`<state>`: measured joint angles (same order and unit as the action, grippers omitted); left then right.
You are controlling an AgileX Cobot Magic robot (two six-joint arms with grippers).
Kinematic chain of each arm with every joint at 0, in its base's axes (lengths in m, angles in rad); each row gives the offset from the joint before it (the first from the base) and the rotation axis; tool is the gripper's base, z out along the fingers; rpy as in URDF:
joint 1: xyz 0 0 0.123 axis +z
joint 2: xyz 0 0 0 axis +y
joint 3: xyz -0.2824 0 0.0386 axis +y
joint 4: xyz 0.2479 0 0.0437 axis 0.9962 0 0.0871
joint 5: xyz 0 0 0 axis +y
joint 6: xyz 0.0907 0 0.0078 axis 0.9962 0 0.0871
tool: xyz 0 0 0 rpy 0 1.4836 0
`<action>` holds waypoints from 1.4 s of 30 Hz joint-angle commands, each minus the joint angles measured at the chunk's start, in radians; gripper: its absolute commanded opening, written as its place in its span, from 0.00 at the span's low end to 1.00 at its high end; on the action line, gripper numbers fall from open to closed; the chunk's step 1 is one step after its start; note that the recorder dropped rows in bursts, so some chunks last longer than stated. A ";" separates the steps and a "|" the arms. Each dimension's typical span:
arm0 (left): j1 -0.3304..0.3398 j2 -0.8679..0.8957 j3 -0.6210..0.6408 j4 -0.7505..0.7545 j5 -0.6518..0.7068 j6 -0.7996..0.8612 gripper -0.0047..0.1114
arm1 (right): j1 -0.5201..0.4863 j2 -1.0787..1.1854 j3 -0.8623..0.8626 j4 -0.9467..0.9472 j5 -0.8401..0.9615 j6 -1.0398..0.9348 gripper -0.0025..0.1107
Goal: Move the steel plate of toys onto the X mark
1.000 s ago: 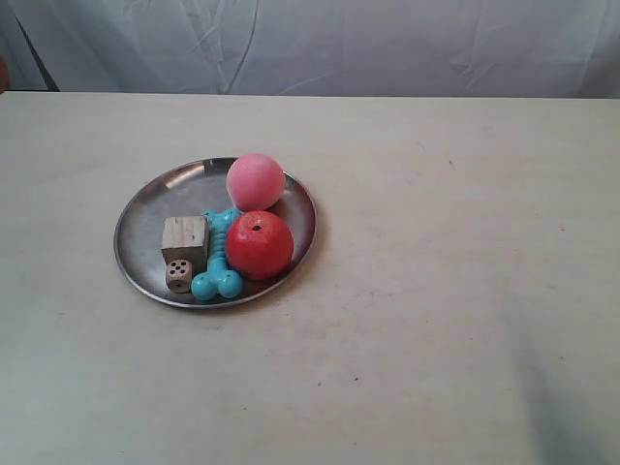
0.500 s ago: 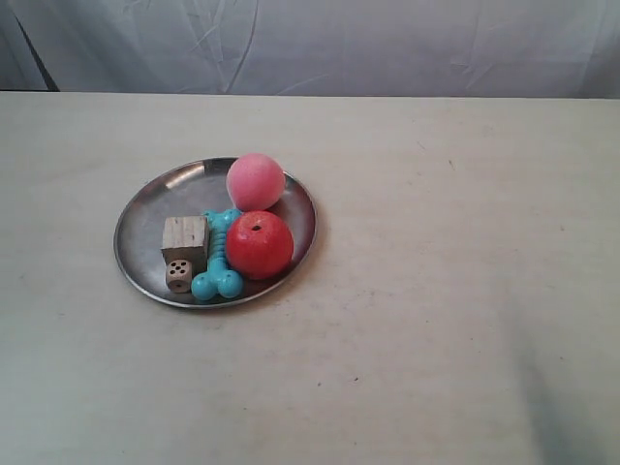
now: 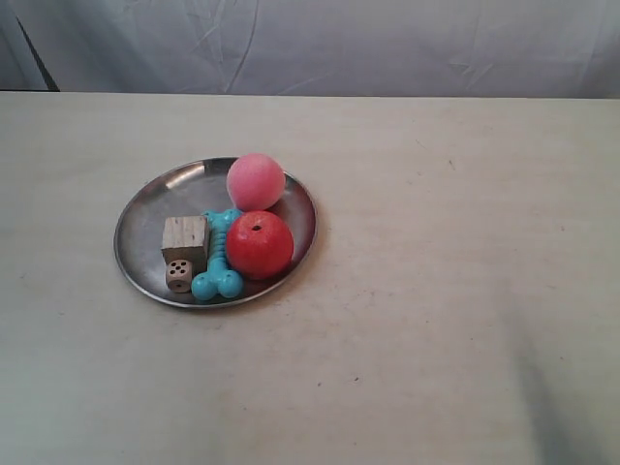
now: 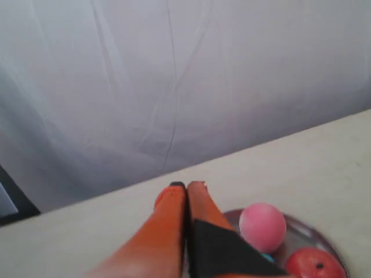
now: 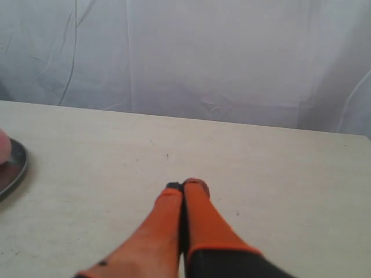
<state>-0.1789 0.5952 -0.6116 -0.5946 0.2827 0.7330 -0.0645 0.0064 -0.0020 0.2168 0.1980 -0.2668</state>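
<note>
The steel plate [image 3: 143, 225] lies left of the table's middle. It holds a pink ball [image 3: 256, 180], a red apple-like ball [image 3: 260, 244], a turquoise bone [image 3: 217, 271], a wooden cube [image 3: 185, 235] and a beige die [image 3: 178, 275]. A tiny dark mark [image 3: 451, 165] lies to the plate's right; I cannot tell whether it is the X mark. No arm shows in the exterior view. My left gripper [image 4: 186, 185] is shut and empty, raised beside the plate [image 4: 307, 230] and pink ball [image 4: 262, 227]. My right gripper [image 5: 184, 185] is shut and empty above bare table, well apart from the plate [image 5: 15, 165].
A pale table [image 3: 436, 320] carries faint specks and scuffs. A white cloth backdrop [image 3: 339, 44] hangs behind its far edge. A dark gap [image 3: 34, 58] shows at the back left.
A small orange patch at the exterior view's far left edge one second ago has gone from view. The plate and toys have not moved.
</note>
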 commanded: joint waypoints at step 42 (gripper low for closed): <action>0.301 -0.550 0.573 0.632 0.024 -0.400 0.04 | -0.004 -0.006 0.002 0.005 -0.006 -0.002 0.02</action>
<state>0.1193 0.0547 -0.0437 0.0353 0.3087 0.3370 -0.0645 0.0064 -0.0020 0.2185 0.1980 -0.2668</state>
